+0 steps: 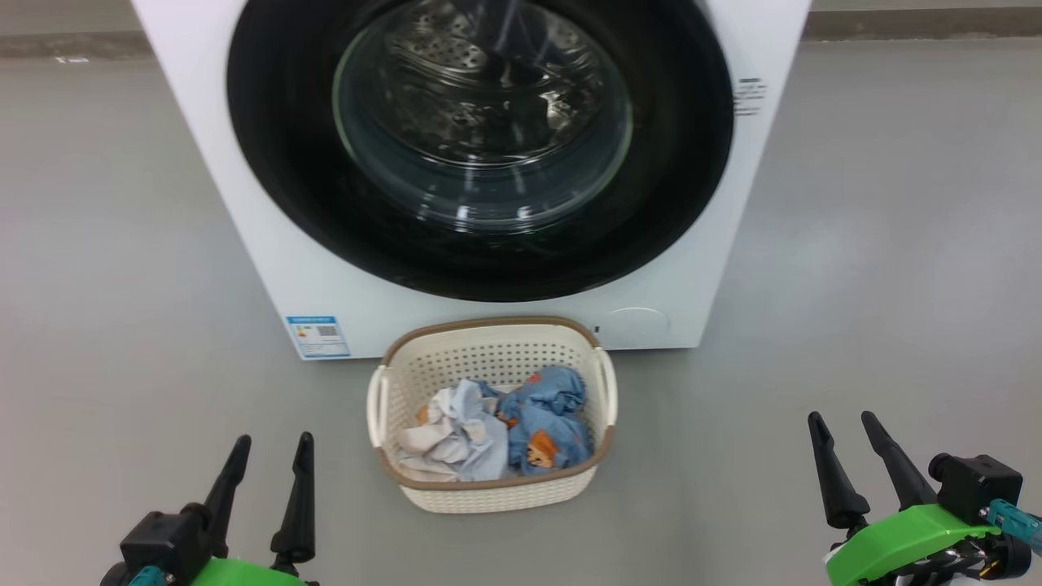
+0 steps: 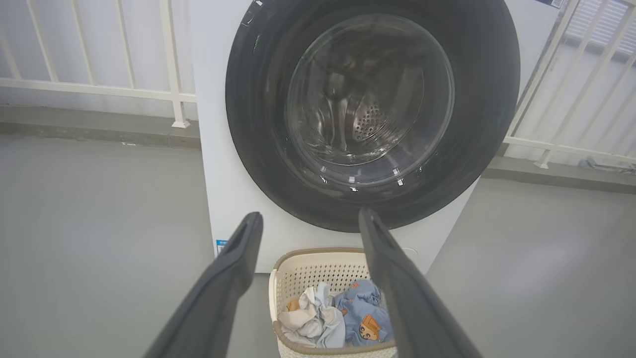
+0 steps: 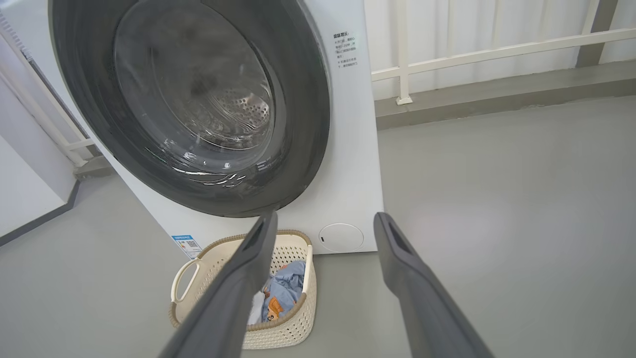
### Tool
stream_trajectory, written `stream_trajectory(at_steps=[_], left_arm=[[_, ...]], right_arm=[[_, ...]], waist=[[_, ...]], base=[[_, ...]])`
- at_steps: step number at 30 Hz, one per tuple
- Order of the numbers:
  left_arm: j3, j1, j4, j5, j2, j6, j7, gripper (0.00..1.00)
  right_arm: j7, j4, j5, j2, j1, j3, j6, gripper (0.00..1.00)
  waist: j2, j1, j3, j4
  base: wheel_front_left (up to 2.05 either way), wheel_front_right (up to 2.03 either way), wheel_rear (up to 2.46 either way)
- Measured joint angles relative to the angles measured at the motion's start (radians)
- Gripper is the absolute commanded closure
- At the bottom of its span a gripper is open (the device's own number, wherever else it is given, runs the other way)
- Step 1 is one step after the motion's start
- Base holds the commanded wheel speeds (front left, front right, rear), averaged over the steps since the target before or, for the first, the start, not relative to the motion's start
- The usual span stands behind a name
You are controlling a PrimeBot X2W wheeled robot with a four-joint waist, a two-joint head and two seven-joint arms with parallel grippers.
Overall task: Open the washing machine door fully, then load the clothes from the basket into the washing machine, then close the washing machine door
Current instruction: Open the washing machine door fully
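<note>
The white washing machine (image 1: 244, 244) stands ahead with its round black door (image 1: 277, 163) flat against the front, the glass window (image 1: 480, 122) at its centre. On the floor in front sits the cream basket (image 1: 488, 358), holding the clothes: a pale garment (image 1: 456, 435) and a blue printed one (image 1: 549, 419). My left gripper (image 1: 273, 443) is open at lower left, well short of the basket. At lower right my right gripper (image 1: 842, 422) is open too, with nothing between its fingers. The left wrist view shows the door (image 2: 248, 124) and basket (image 2: 298, 268); the right wrist view shows the door (image 3: 308, 99) and basket (image 3: 293, 323).
Grey floor (image 1: 855, 268) spreads on both sides of the machine. White railings (image 2: 99, 92) run behind it on a low kerb (image 3: 497, 92). A blue label sticker (image 1: 319, 335) and a round filter cap (image 1: 637, 325) sit low on the machine's front.
</note>
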Motion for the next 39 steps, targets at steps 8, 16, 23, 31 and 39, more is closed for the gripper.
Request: stream_trajectory(at_steps=[8, 16, 23, 31, 39], left_arm=[[0.000, 0.000, 0.001, 0.001, -0.004, 0.000, 0.000, 0.00], [0.003, -0.005, 0.002, -0.003, -0.012, 0.000, 0.000, 0.00], [0.017, -0.006, 0.001, -0.046, -0.023, 0.000, 0.000, 0.00], [0.015, -0.007, 0.001, -0.052, -0.027, 0.000, 0.000, 0.00], [0.008, -0.010, 0.001, -0.062, -0.034, 0.000, 0.000, 0.00]], right_arm=[[0.000, -0.003, 0.000, 0.000, 0.000, -0.001, 0.000, 0.00], [0.000, -0.004, 0.000, 0.000, 0.000, -0.001, 0.000, 0.00], [0.000, -0.007, 0.000, 0.000, 0.000, -0.012, 0.000, 0.00], [0.000, -0.007, 0.000, 0.002, 0.000, -0.018, 0.000, 0.00], [0.000, -0.010, 0.000, 0.007, -0.002, -0.026, 0.000, 0.00]], waist=[[0.0000, 0.0000, 0.008, 0.002], [0.0000, 0.0000, 0.020, 0.002], [0.0000, 0.0000, 0.030, -0.001], [0.0000, 0.0000, 0.036, 0.000], [0.0000, 0.0000, 0.046, 0.007]], base=[[1.23, 1.23, -2.46], [1.23, 1.23, -2.46], [0.95, 0.93, -1.88], [0.33, 0.33, -0.66], [0.00, 0.00, 0.00]])
